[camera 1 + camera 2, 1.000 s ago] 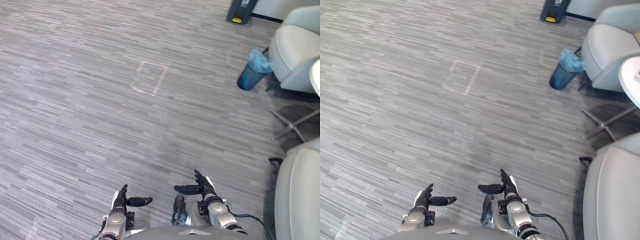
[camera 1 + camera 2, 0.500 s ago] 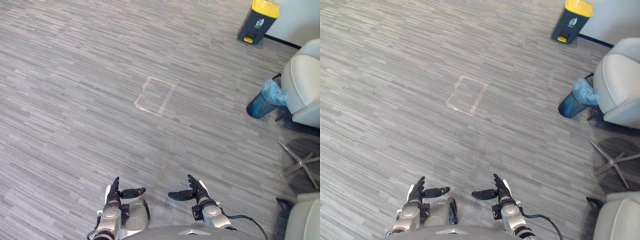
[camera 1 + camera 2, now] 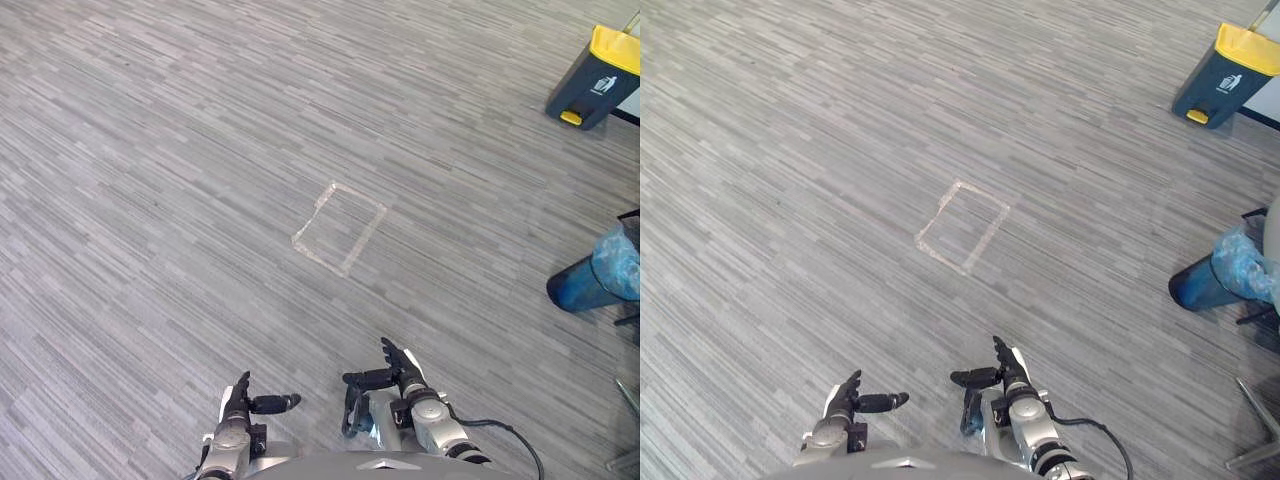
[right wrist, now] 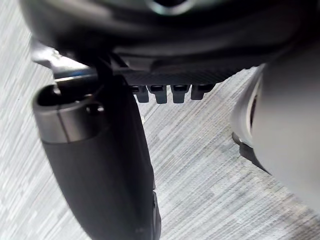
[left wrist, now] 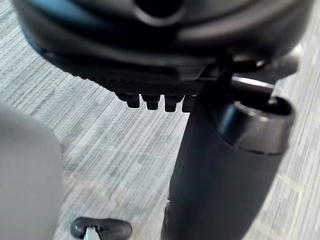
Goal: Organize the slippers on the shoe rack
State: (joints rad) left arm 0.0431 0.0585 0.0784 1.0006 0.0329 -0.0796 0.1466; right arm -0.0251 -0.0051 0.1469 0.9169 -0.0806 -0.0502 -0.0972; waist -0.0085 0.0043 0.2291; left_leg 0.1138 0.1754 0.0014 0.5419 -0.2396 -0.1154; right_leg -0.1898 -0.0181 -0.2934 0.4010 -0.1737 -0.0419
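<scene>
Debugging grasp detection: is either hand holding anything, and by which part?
Nothing is held. The left hand and the right hand are both open and empty above the grey striped carpet floor.

Floor [image 3: 150,200] — grey carpet, fine streaks of lighter and darker grey.
Tape outline [image 3: 339,227] — pale rectangle marked on carpet, mid-floor, set at slant.
Pedal bin [image 3: 600,75] — dark body, yellow lid, yellow pedal at base; upright, far right, well apart from tape outline.
Blue waste bin [image 3: 590,285] — round, dark blue, light blue bag liner bunched over rim; right edge, nearer than pedal bin.
Chair [image 3: 1272,215] — pale grey edge just beside blue waste bin.
Metal leg [image 3: 1252,455] — thin, slanted, low at right edge; owner unclear.
</scene>
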